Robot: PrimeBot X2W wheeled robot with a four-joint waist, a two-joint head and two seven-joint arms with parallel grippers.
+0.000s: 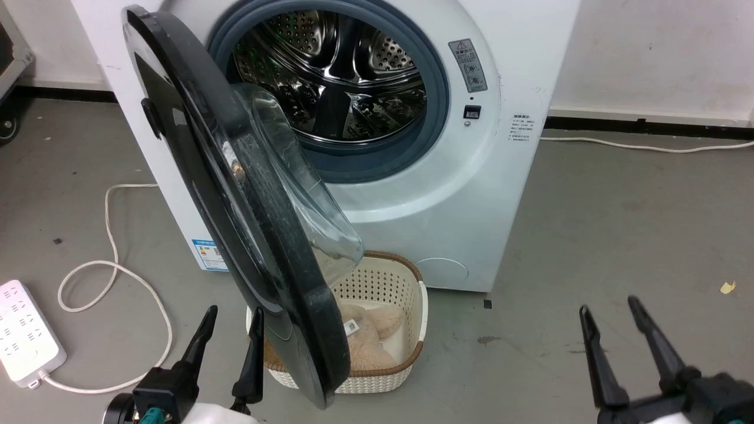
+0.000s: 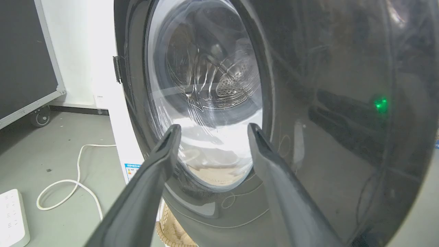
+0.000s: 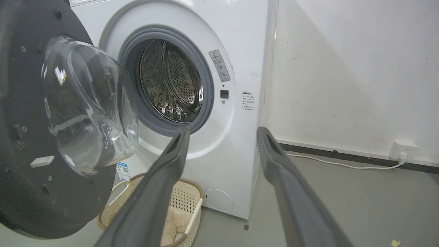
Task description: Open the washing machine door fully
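One round glossy black door (image 1: 277,259) is hanging half-open off one white boxy washing machine (image 1: 471,194) — left gripper (image 1: 234,308) and right gripper (image 1: 607,302) are gaping, empty.

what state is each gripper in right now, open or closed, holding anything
Left gripper: open, holding nothing, pointed at the washing machine door.
Right gripper: open, holding nothing.

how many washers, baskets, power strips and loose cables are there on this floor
washer: 1
basket: 1
power strip: 1
cables: 2
total: 5
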